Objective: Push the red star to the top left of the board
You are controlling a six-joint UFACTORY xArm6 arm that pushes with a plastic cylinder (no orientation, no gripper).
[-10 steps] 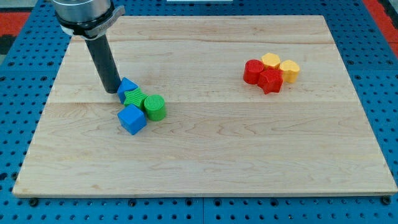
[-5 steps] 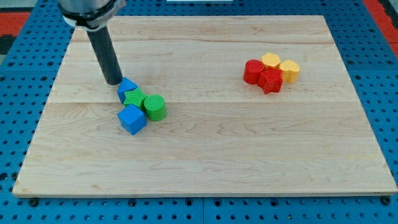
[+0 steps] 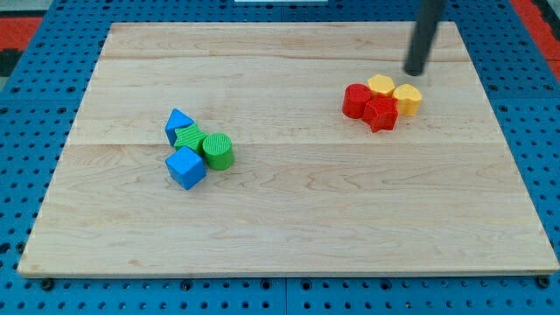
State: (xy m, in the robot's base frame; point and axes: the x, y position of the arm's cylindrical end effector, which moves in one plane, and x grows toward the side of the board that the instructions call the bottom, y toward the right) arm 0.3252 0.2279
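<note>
A light wooden board [image 3: 289, 219] is lying on a blue pegboard table [image 3: 26, 175]. My tip [image 3: 413, 73], the lower end of a straight dark rod, is hovering far right, just beyond a yellow block [image 3: 407, 99] and a second yellow block [image 3: 381, 85]. Touching them are sitting a red star [image 3: 381, 114] and a rounded red block [image 3: 355, 100]. Well apart, at the left, a blue triangular block [image 3: 178, 122], a green star-like block [image 3: 189, 137], a green cylinder [image 3: 217, 150] and a blue cube [image 3: 185, 166] are clustering together.

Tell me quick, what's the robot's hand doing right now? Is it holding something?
No hand here, only a rod; my tip holds nothing. It sits just above the right yellow block, touching no block, up and right of the red star.
</note>
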